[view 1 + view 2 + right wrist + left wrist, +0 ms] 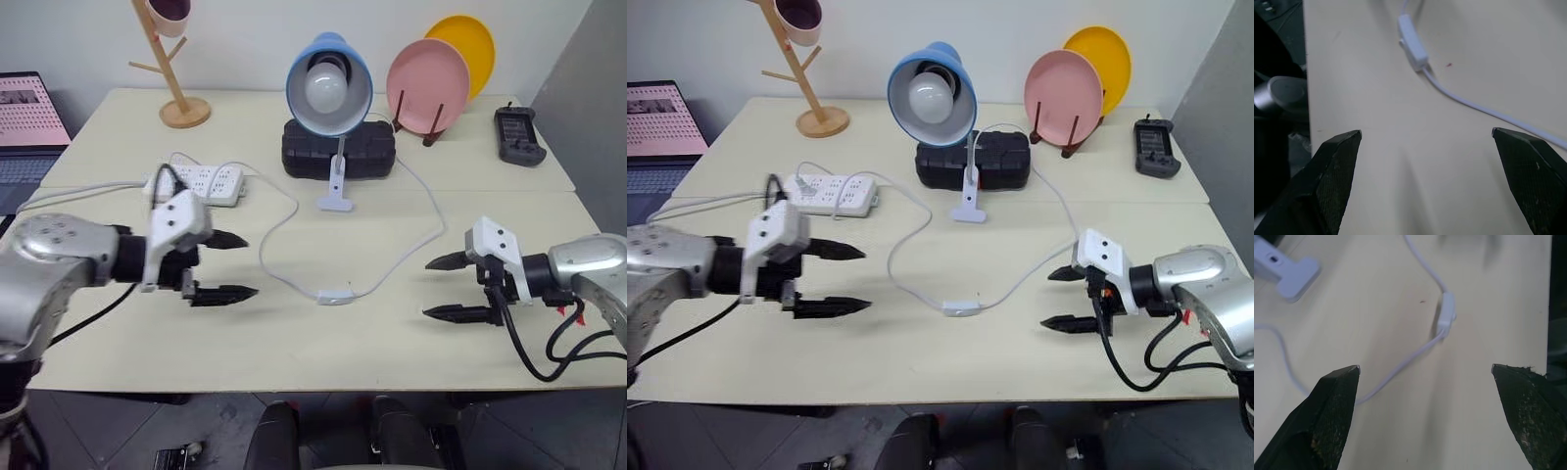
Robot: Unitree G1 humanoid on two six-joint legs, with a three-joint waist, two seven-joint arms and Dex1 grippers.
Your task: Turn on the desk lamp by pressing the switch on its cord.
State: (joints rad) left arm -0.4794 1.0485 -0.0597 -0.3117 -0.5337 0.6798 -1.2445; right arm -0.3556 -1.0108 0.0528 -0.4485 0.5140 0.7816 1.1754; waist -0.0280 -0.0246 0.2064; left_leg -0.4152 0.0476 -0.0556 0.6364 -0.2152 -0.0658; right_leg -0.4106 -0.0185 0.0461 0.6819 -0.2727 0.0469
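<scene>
Not yet pressed: switch [334, 294] lying between left hand [231, 265] and right hand [445, 287], apart from both. Both wide open, holding nothing. Desk lamp [328, 86] seemingly unlit.

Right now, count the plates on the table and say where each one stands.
2. The pink plate stands upright in a rack at the table's far right, right of the lamp. The yellow plate stands right behind it, partly hidden.

left arm: silver-grey rounded shell, black wrist section, white angular housing at the wrist
left tool [233, 265]: two black pointed fingers, textured inner faces
right arm: silver-grey shell, white wrist housing, looping black cables, small red mark
right tool [443, 287]: two black pointed fingers
</scene>
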